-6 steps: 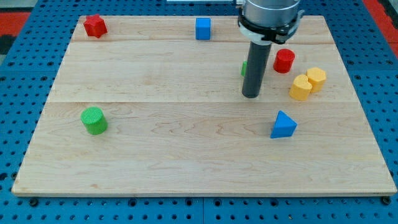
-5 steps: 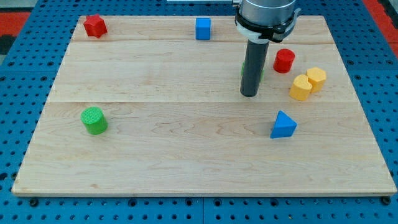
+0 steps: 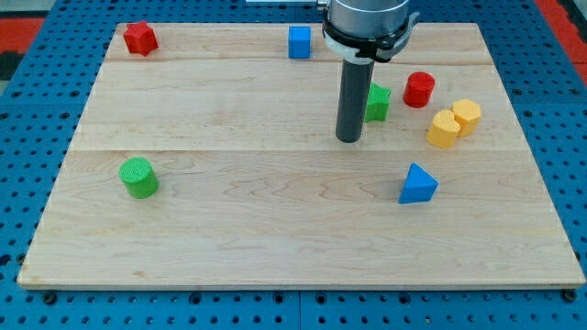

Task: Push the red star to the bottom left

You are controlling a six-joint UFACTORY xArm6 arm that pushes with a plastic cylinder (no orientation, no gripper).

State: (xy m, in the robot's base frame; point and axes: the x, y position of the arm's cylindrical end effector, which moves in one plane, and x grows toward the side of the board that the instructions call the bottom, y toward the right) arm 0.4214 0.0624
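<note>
The red star [image 3: 139, 38] lies at the board's top left corner. My tip [image 3: 348, 139] rests on the board right of centre, far to the right of the red star and below its level. A green block [image 3: 377, 102] sits just right of the rod, partly hidden by it. The blue cube [image 3: 299, 42] is at the top, left of the rod.
A red cylinder [image 3: 419, 89] and two yellow blocks [image 3: 453, 122] lie at the right. A blue triangular block [image 3: 418, 184] is below them. A green cylinder [image 3: 138, 177] sits at the left, above the bottom left corner. The wooden board [image 3: 275, 238] lies on a blue pegboard.
My tip has moved a little to the left, uncovering more of the green block. No block has moved.
</note>
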